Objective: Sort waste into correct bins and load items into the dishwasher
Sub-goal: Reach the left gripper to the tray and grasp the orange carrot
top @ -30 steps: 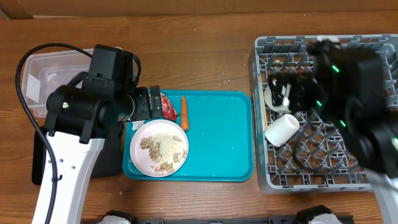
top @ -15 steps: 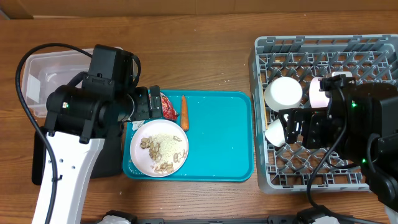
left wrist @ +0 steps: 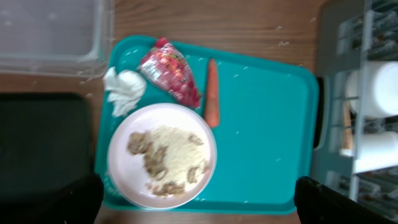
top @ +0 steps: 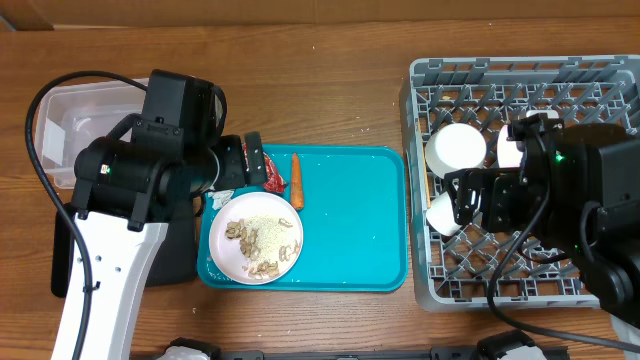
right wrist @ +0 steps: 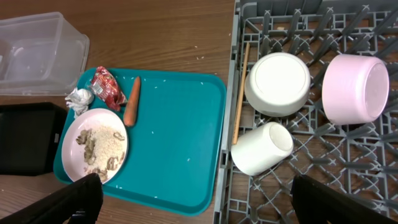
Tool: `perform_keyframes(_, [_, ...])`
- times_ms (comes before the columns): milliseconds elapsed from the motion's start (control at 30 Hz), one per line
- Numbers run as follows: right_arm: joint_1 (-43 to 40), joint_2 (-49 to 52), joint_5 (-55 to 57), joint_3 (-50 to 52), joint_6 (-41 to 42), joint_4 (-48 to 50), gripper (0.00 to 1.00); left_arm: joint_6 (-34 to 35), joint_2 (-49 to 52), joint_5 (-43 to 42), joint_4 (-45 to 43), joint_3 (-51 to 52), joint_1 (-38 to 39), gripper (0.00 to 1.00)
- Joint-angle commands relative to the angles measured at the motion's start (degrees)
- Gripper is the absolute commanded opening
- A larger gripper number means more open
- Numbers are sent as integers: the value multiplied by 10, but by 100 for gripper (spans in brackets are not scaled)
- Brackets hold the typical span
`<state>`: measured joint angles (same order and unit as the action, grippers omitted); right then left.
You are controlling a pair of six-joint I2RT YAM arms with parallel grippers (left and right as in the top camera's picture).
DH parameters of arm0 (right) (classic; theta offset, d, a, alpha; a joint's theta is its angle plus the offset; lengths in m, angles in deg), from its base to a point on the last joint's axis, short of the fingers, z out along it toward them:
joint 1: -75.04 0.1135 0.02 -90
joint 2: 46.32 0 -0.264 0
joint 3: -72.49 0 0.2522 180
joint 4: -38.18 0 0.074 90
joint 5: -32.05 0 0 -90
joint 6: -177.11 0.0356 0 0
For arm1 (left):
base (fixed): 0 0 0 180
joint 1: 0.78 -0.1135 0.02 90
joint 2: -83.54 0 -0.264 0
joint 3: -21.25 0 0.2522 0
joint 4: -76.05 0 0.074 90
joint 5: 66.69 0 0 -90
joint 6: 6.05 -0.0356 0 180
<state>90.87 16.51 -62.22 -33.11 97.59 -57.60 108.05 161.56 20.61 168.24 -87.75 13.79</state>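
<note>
Left claw (top: 252, 160), right claw (top: 461, 200) — both spread wide.

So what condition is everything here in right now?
plate, dirty, food scraps on it
wrapper, crumpled, on teal tray
tissue, crumpled
carrot, whole
clear tub, looks empty
cup, on its side in rack
white bowl, racked
pink bowl, racked
left gripper, open
right gripper, open

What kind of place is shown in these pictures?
Probably a tabletop mock-up of a kitchen clean-up station: a grey dish rack with bowls and a cup, a plate of food scraps on a teal tray, and a clear tub.
</note>
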Motion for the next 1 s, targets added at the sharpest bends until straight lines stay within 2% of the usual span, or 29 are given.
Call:
perform_keyframes(0, [-1, 8, -3, -4, 0, 2, 100, 17, 9, -69, -25, -1, 1, 93])
perform_keyframes(100, [-1, 17, -3, -4, 0, 2, 100, 17, 26, -74, -24, 1, 24, 78])
perform_keyframes(133, [-1, 20, -3, -4, 0, 2, 100, 17, 36, -66, -25, 3, 40, 76])
perform_keyframes(300, [-1, 36, -3, -4, 0, 2, 100, 51, 122, 57, -35, 6, 137, 75])
perform_keyframes(400, [-1, 49, -4, -4, 0, 3, 100, 60, 188, 89, -50, 6, 172, 77])
perform_keyframes(600, [-1, 59, -35, -5, 0, 4, 100, 68, 304, 82, -62, 6, 178, 61])
perform_keyframes(900, [-1, -120, -29, -6, -24, 114, 100, 82, 384, 91, -93, 6, 151, 64])
perform_keyframes(967, [-1, -147, -29, -6, -24, 118, 100, 83, 400, 92, -100, 6, 146, 61])
